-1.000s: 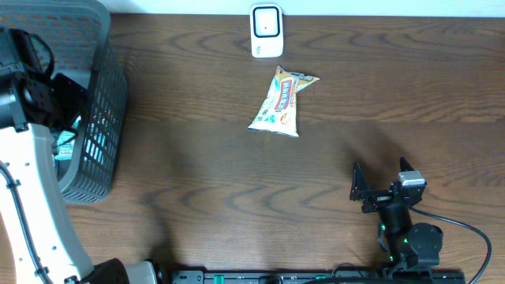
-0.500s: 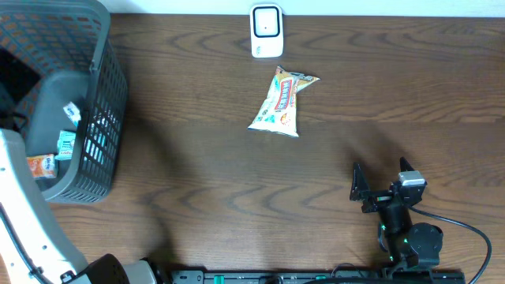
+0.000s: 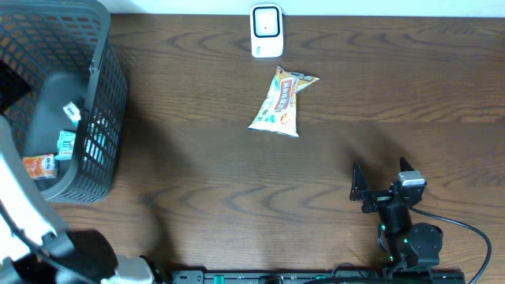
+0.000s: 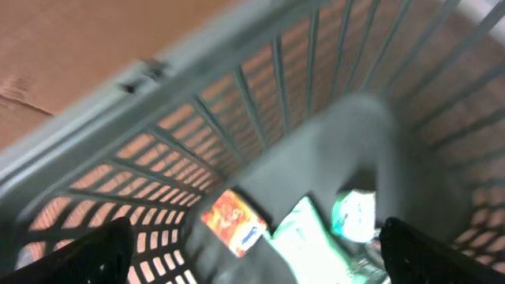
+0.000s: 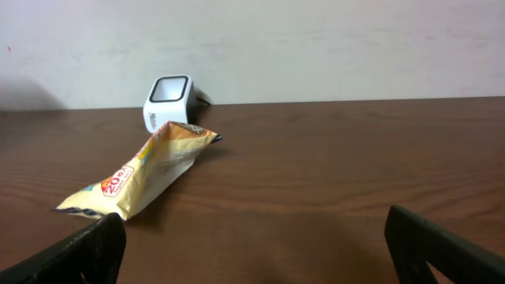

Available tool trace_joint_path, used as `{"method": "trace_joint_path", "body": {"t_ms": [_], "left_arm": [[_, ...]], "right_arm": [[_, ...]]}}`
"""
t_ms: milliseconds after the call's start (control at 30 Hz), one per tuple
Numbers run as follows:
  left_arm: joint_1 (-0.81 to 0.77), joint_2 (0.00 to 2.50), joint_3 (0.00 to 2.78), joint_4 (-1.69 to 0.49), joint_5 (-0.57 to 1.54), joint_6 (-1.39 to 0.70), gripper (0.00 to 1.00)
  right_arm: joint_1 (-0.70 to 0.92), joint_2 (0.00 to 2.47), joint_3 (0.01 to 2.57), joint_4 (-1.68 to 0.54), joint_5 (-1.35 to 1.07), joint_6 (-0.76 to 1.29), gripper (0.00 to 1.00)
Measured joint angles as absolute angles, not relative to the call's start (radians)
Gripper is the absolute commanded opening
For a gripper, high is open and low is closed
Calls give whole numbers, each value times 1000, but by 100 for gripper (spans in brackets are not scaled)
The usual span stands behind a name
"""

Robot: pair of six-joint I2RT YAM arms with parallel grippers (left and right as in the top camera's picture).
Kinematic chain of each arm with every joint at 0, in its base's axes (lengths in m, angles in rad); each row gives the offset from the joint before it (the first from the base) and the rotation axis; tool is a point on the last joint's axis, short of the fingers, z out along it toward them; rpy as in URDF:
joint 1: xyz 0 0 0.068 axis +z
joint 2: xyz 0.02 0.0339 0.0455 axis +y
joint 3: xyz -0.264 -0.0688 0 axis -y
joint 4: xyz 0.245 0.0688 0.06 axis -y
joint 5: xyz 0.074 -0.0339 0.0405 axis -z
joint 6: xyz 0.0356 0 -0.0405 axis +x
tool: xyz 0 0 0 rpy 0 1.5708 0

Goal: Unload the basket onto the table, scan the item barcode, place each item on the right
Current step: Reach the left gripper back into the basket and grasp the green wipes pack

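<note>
Starting left, your left gripper (image 4: 260, 244) hangs over the grey plastic mesh basket (image 3: 110, 87), jaws wide, holding nothing. Further right, the cream and orange foil snack packet (image 3: 282, 102) lies flat just beside the white boxy barcode scanner (image 3: 266, 30). Your right gripper (image 3: 382, 181) sits well apart from it, jaws wide and empty; bring it in low, pinch a crimped end, and leave the printed face clear for the scanner window.

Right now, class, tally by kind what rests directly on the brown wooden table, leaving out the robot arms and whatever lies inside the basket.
Grey plastic mesh basket: 1
White barcode scanner: 1
Yellow-and-white snack packet: 1
Total: 3
</note>
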State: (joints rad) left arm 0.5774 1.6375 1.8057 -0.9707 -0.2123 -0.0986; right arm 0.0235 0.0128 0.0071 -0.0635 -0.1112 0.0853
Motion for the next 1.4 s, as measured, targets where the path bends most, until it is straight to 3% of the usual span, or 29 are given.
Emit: {"method": "trace_joint_path", "body": {"t_ms": [333,433,500,867,1133,1200,1267,1300,1333,1400], "left_arm": [[577,1862,1806,-1029,-48,1,98],[577,1942,1806,-1048,-28,-22,91],[577,1998,1806,-1056,-24,-69,87],[562,2080,1794,-1142,-19,-527,88],[540,2080,1573,-952,-28,-660,86],[542,2074,1541,-912,-27,-667,73],[542,2068,1528,-882,-23,-673,29],[541,2067,1526,-877,-23,-682,19],[540,2067,1524,-874,-23,-684,11],[539,2066,1524,-872,-24,-683,8]], "right_arm": [[23,13,7,-63,-111,85,99],[23,13,7,-63,-111,85,99],[23,13,7,-63,-112,85,99],[23,13,7,-64,-111,85,99],[23,13,7,-64,-112,85,99],[23,13,7,-63,-111,85,99],[23,13,7,-63,-112,85,99],[23,13,7,-64,-112,85,99],[23,13,7,-64,-112,85,99],[23,13,7,-64,-112,85,99]]}}
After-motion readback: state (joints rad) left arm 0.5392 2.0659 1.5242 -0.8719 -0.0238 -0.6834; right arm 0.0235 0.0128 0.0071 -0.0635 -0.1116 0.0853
